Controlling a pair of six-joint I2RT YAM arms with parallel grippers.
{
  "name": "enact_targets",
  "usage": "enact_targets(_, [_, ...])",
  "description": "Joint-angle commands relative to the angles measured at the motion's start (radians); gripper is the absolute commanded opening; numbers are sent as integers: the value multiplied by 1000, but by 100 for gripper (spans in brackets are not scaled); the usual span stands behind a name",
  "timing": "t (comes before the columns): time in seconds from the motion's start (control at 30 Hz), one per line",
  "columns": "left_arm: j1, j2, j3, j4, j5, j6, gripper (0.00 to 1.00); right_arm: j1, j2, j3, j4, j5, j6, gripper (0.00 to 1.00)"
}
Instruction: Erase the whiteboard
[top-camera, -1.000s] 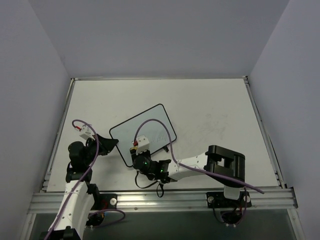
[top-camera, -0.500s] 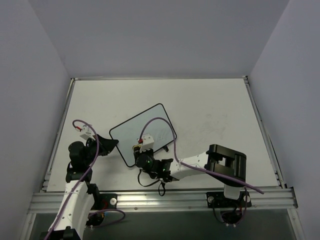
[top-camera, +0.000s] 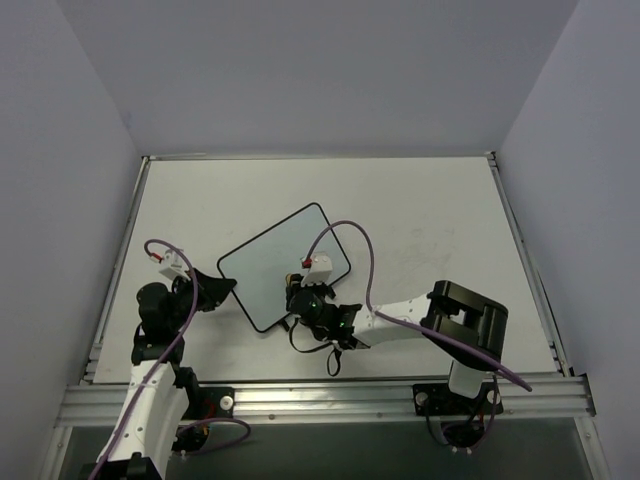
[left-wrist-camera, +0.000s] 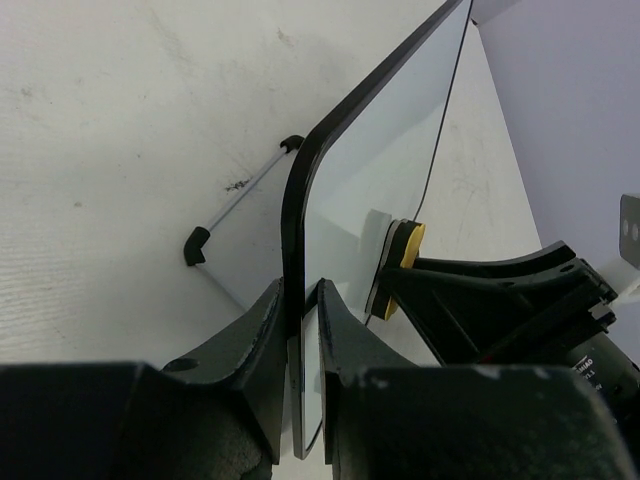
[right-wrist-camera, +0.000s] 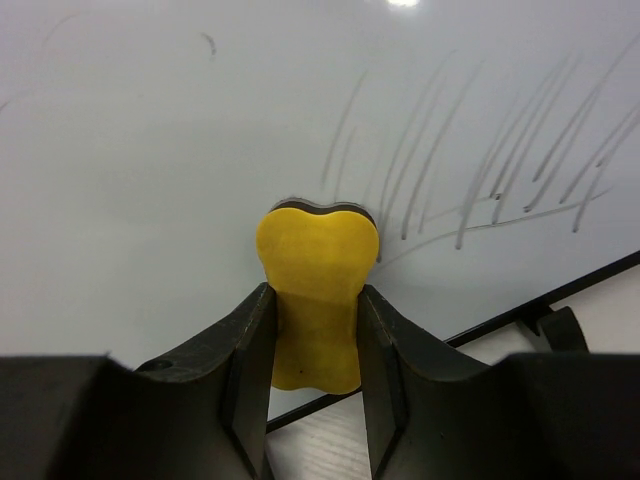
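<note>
On table (top-camera: 430, 220), whiteboard (top-camera: 270, 262) angles far-right; left claw (left-wrist-camera: 299, 300) clamps it, right claw (right-wrist-camera: 313, 305) clamps sponge (right-wrist-camera: 317, 240).

r gripper (top-camera: 298, 292) w/ sponge (right-wrist-camera: 315, 290) slid right + bit up across whiteboard (top-camera: 265, 268), from lower-center of frame toward board's right edge. elbow block (top-camera: 470, 312) shifted right too. purple cable (top-camera: 345, 228) loop now arcs higher, further right. board's top corner nudged slightly up-left.

Whiteboard (top-camera: 272, 268): white w/ thin blk frame, faint grey streaks (right-wrist-camera: 480, 180) near one edge. Sponge (right-wrist-camera: 315, 290): yellow. R fingers (right-wrist-camera: 250, 365): blk. Bench (top-camera: 430, 220): off-white, lightly scuffed. Cables (top-camera: 345, 228): purple.
</note>
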Motion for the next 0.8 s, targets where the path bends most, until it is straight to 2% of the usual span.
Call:
enact_targets(0.0, [-3, -4, 59, 55, 34, 10, 2, -61, 3, -31, -98, 113, 23, 0])
enact_targets(0.77, [-4, -10, 61, 45, 43, 14, 2, -199, -74, -144, -80, 64, 144, 0])
